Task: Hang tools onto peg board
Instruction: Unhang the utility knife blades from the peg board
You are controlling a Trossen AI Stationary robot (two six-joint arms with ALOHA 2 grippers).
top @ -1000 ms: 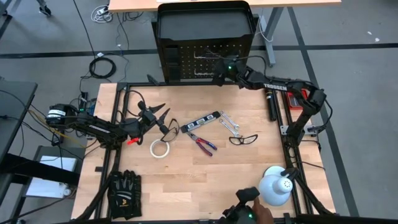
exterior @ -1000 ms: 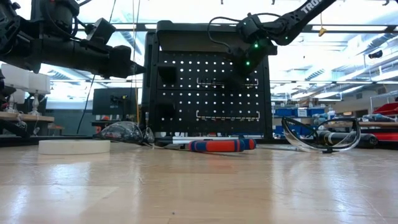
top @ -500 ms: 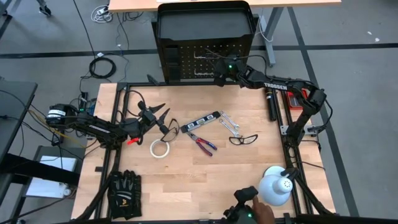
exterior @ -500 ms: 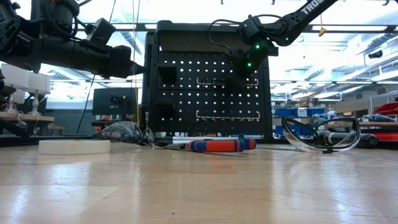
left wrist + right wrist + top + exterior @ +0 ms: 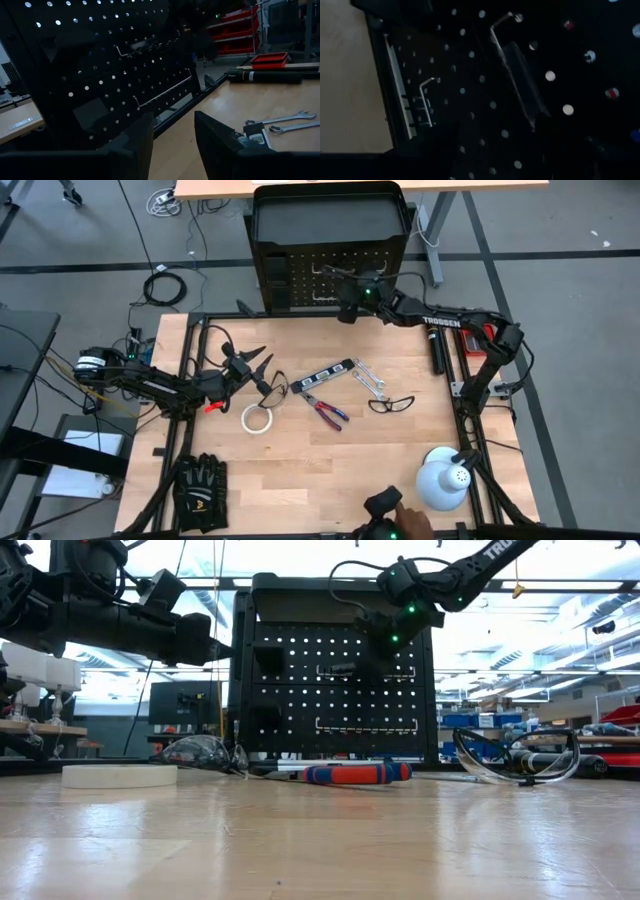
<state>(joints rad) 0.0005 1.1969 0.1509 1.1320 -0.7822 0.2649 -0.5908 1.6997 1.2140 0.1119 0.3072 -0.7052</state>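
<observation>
— Where is the right gripper (image 5: pixel 343 293)?

— Up at the peg board (image 5: pixel 300 285), which stands at the table's (image 5: pixel 300 470) far edge. It sits close against the board's upper rows by a pale hook (image 5: pixel 502 35). Its jaws stand partly open, with nothing in them.

— And the left gripper (image 5: pixel 262 365)?

— Above the table's left half, jaws parted with nothing between them.

— The tools?

— All on the wood. The white tape roll (image 5: pixel 258 418) lies near the left gripper, the red-handled pliers (image 5: pixel 324 409) near the middle. The level bar (image 5: pixel 322 375) lies just beyond the pliers, the two wrenches (image 5: pixel 370 378) beside its right end, the glasses (image 5: pixel 391 403) nearer the right edge. Black gloves (image 5: pixel 199 481) lie at the near left corner, a white lamp (image 5: pixel 443 479) at the near right.
</observation>
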